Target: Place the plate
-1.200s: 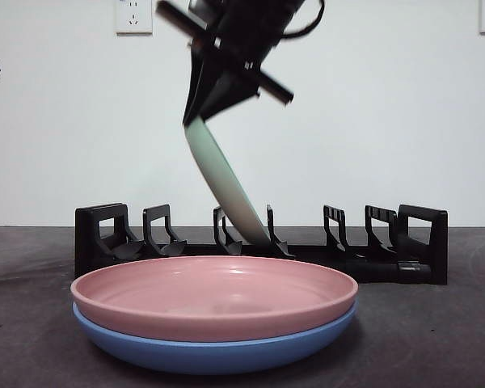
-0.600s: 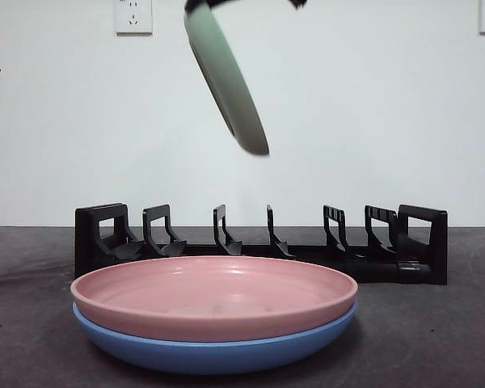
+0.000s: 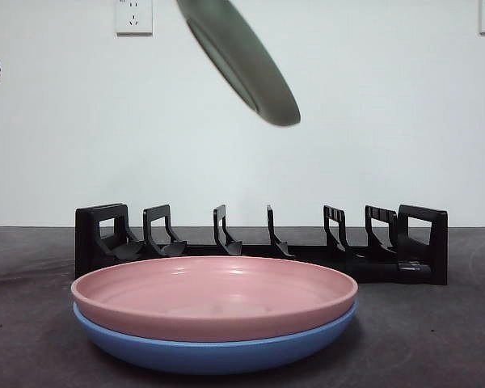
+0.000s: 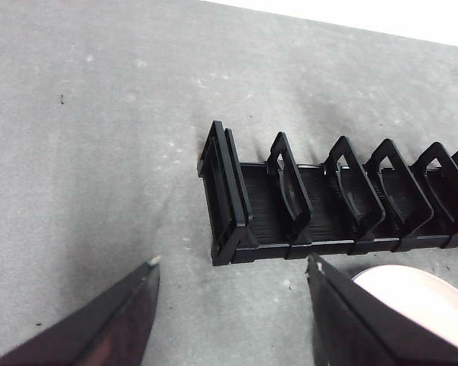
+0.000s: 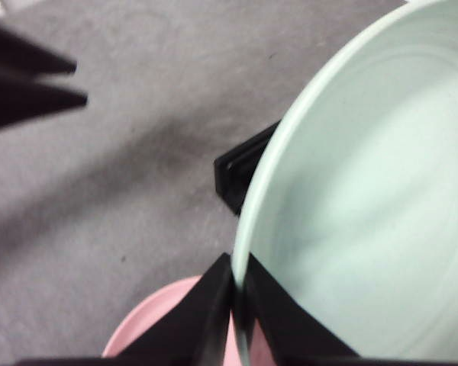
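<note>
In the front view a pale green round plate (image 3: pixel 241 58) hangs tilted high in the air, its upper part cut off by the picture's top edge and its lower rim well above the long black plastic dish rack (image 3: pixel 261 242) that stands on the dark grey counter (image 3: pixel 436 331). The rack's upright dividers stand in a row from one end to the other, and none of its slots holds a plate. In front of the rack, near and large, a pink shallow round plate (image 3: pixel 214 297) sits nested on top of a blue shallow round plate (image 3: pixel 214 349), the two touching rim to rim. Two white wall sockets (image 3: pixel 134 15) show on the white wall at the top corners, and a black tip of an arm pokes in at the upper edge on one side. In the left wrist view the left hand (image 4: pixel 233 313) hovers over bare counter beside one end of the black rack, its two jaws spread wide apart with nothing between them; a sliver of the pink plate shows just past one jaw. In the right wrist view the right hand (image 5: pixel 235 293) has its two jaws pinched tight on the rim of the pale green plate, whose hollow face fills much of the picture; below it lie the grey counter, a corner of the black rack and an edge of the pink plate.
</note>
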You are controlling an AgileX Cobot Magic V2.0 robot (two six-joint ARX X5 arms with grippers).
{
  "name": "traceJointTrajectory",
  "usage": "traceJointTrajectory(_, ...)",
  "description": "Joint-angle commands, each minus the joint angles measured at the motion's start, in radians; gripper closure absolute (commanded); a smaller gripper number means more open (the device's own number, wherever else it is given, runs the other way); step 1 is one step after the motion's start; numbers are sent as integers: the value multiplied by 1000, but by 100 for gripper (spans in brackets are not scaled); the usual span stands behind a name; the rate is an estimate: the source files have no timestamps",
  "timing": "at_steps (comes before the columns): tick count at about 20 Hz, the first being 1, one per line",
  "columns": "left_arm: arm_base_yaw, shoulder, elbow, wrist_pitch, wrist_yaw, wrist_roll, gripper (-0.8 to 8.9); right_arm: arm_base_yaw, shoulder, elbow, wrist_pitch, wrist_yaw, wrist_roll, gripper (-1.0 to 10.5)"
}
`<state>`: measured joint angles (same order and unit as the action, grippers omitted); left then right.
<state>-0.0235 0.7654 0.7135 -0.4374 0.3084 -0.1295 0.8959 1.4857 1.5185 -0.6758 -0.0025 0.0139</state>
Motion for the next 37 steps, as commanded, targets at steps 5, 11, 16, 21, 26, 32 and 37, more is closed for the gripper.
traceJointTrajectory(5, 2, 6, 17, 12, -5, 13, 504, 198, -143, -328, 161, 316, -82, 933)
traceJointTrajectory(11, 2, 6, 17, 11, -5, 13, 504, 355, -160, -473, 187, 481, -82, 933)
traceJointTrajectory(16, 2, 5, 17, 11, -5, 13, 504, 468, -160, -572, 189, 530, -71, 933)
traceJointTrajectory(21, 2, 5, 17, 11, -5, 13, 504, 535, -154, -611, 163, 515, -62, 933)
traceJointTrajectory(26, 2, 5, 17, 10, -5, 13, 505, 535, -125, -616, 153, 436, -49, 933)
traceJointTrajectory(32, 2, 5, 17, 9, -5, 12, 504, 534, -34, -616, 166, 365, -80, 933)
traceJointTrajectory(37, 2, 5, 17, 4, -5, 9, 504, 533, 14, -616, 191, 344, -156, 932)
